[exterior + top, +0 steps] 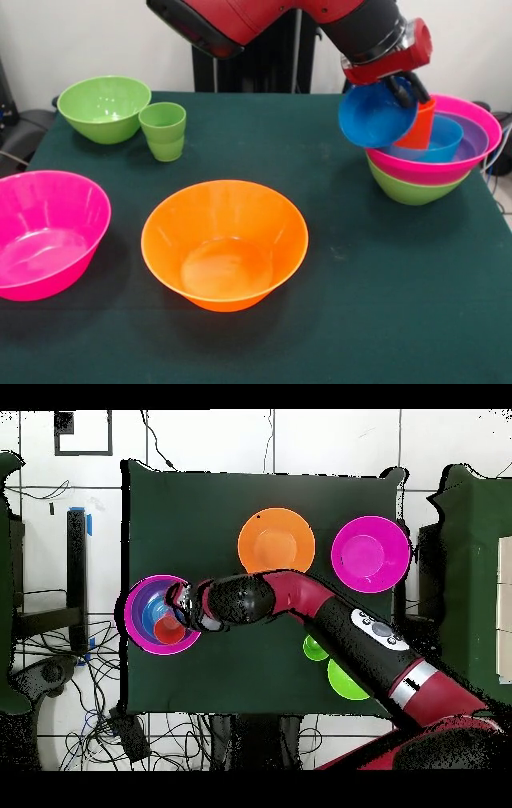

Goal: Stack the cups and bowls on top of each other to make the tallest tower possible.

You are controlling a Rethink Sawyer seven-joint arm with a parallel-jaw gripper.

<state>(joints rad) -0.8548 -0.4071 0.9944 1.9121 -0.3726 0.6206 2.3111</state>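
Note:
The tower (424,170) stands at the table's right edge in the front view: a green bowl (408,190) as base, a wide pink bowl in it, then a purple bowl (475,141) and a small blue bowl (442,142), with the orange-red cup (420,126) upright inside. My gripper (404,88) is shut on the rim of the second small blue bowl (372,116). It holds that bowl tilted, opening toward the camera, just above the tower's left rim and beside the cup. In the overhead view the gripper (180,608) is over the tower (140,634).
A big orange bowl (224,240) sits at the table's middle front and a big pink bowl (44,232) at the front left. A green bowl (104,106) and the light green cup (164,130) stand at the back left.

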